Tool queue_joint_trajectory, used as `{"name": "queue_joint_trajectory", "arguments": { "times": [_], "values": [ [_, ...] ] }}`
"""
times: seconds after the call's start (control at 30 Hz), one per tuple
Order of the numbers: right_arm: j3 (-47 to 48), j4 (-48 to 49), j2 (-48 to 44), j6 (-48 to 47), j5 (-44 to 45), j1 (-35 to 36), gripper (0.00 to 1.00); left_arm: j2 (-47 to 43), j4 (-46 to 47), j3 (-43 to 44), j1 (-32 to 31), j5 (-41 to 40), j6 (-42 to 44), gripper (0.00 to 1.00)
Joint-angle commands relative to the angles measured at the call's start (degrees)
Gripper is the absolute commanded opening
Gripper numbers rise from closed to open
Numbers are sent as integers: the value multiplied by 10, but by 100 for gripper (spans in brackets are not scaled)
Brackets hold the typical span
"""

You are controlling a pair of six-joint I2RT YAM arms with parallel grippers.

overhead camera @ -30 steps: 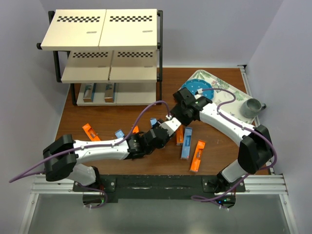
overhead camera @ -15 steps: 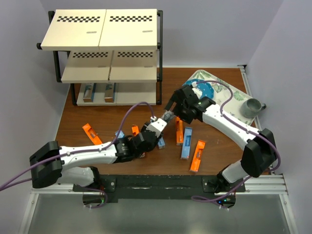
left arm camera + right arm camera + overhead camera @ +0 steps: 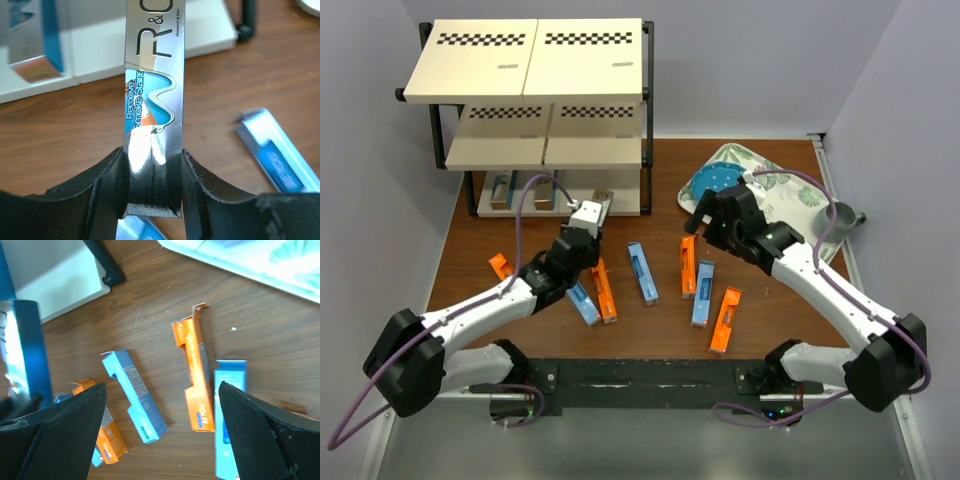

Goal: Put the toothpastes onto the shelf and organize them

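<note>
Left pincer [image 3: 152, 155] pinches the silver toothpaste carton [image 3: 154, 75] near one end; right pincer [image 3: 162, 390] spread, empty. Likely light, glossy, crushable cardboard: grip its long sides gently.

Large "R&" and, below it, "Remove Smoke Stains" on the silver toothpaste carton [image 3: 152, 100]

Bright, even light washes the wooden table [image 3: 660, 325], leaving only soft shadows. In the left wrist view, glare streaks the silver carton [image 3: 154, 100]; the background behind it blurs.
</note>
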Motion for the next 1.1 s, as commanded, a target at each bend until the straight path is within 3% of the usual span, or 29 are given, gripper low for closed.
{"name": "queue_joint_trajectory", "arguments": {
  "times": [0.0, 0.5, 0.93, 1.07],
  "values": [
    [-14, 14, -56, -61, 28, -21, 99, 23, 85, 24, 55, 31, 7, 36],
    [-74, 10, -161, -144, 58, -36, 99, 178, 256, 43, 144, 52, -38, 43],
    [-117, 25, -186, -134, 39, -37, 98, 261, 310, 92, 150, 57, -51, 49],
    [-115, 25, -182, -134, 37, -37, 98, 285, 327, 103, 152, 52, -51, 60]
  ]
}}
